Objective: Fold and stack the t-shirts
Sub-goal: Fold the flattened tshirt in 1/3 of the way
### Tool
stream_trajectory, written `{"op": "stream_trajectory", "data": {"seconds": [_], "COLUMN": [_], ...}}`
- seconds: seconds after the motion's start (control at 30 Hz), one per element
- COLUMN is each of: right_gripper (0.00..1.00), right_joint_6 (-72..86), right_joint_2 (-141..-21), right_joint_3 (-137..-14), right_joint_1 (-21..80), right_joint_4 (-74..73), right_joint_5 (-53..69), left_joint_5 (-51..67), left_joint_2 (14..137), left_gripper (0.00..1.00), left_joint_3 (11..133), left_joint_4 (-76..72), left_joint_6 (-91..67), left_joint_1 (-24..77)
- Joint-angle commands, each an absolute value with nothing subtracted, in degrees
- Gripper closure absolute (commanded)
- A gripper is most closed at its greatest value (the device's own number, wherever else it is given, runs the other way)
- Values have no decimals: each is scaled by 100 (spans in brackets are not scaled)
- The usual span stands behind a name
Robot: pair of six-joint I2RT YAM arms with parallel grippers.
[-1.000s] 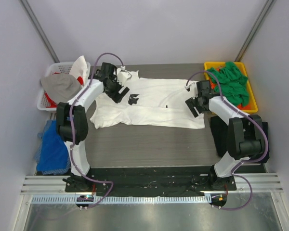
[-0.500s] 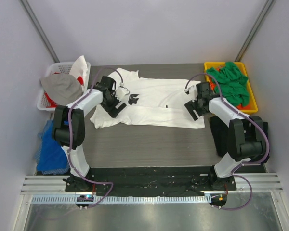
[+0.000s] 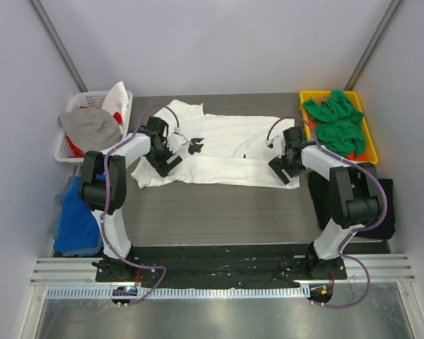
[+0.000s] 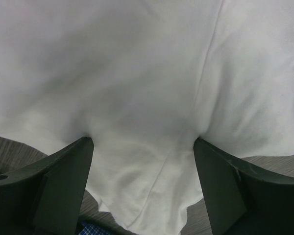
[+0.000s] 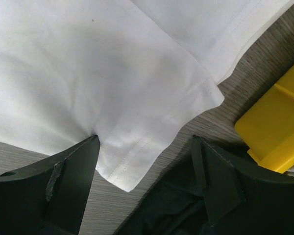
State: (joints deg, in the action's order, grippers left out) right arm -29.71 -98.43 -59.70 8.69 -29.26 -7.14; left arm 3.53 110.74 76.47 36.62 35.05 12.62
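landmark: yellow bin (image 3: 318,92), with the green t-shirts (image 3: 339,120) heaped in it.
white t-shirt (image 3: 226,145): spread lengthwise on the table (image 3: 219,212), one end just beside the yellow bin, the other well away from it.
left gripper (image 3: 160,154): fingers wide apart, tips pressed into the cloth at the shirt end farthest from the yellow bin, clamping nothing.
right gripper (image 3: 284,161): fingers wide apart, one tip resting on the shirt corner nearest the yellow bin, the other past its edge, nothing clamped.
just changed: over the last second both grippers came down onto the cloth, shifting toward the arm bases.
meaning: probably smoothing or lining up for a fold; the shirt looks only partly folded, and stacking has not begun.
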Motion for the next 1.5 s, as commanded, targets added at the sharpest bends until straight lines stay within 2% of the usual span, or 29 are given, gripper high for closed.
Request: {"op": "stream_trajectory", "data": {"seconds": [0.0, 0.37, 1.07, 1.47], "right_gripper": [14, 14, 16, 16], "right_joint_6": [-3164, -3568, -4438, -4693], "right_joint_2": [-10318, -9880, -8798, -8236], "right_joint_3": [-5836, -5230, -4527, -4184], "right_joint_1": [896, 896, 896, 923], "right_joint_4": [-2531, -2689, -3524, -3999], "right_joint_5": [-861, -984, -747, -325], "left_joint_5": [61, -184, -149, -158], "left_joint_2": [11356, 10925, 10011, 9378], "left_gripper": [11, 10, 0, 0], "left_joint_3": [7533, 6813, 5556, 4632], "left_joint_4": [3515, 3630, 3990, 4096], "left_joint_6": [3805, 3946, 3946, 3753], "left_joint_1": [1125, 1125, 1204, 1476]}}
